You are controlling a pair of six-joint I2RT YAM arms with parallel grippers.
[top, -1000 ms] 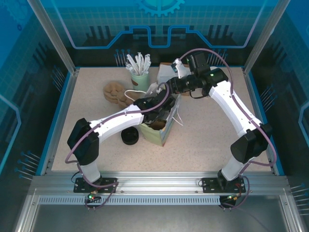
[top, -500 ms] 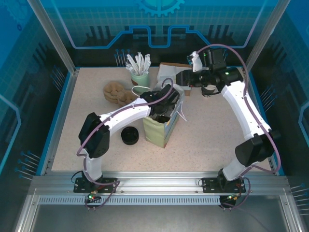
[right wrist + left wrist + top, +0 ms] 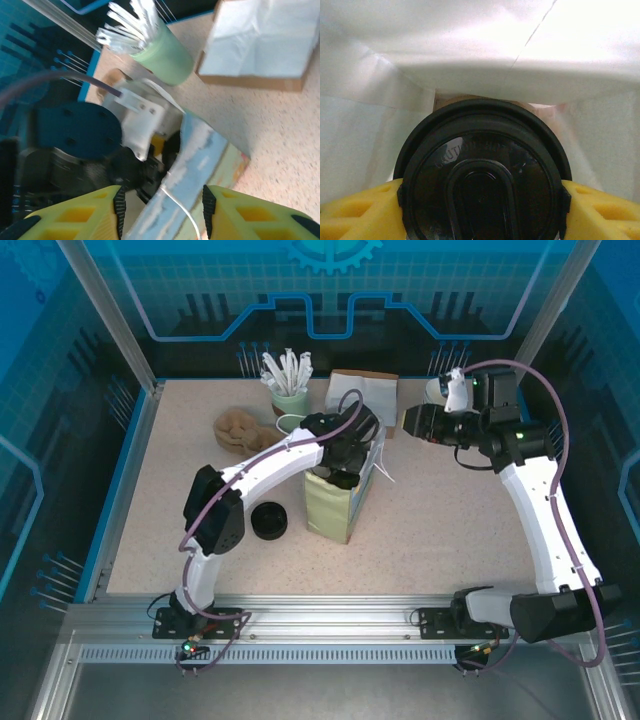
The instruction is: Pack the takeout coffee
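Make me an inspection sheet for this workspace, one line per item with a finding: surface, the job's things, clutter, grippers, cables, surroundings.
Surface: speckled beige table, no spills seen.
Job's things: takeout coffee, black lid on, inside the upright paper bag.
Clutter: stack of black lids left of the bag; green cup of white sticks, brown stack and box of white paper toward the far edge.
Grippers: left gripper shut on the coffee at its lid, inside the bag; right gripper open, apart from the bag.
Cables: purple cables run along both arms; no snag seen.
Surroundings: clear enclosure panels, aluminium frame at the near edge.
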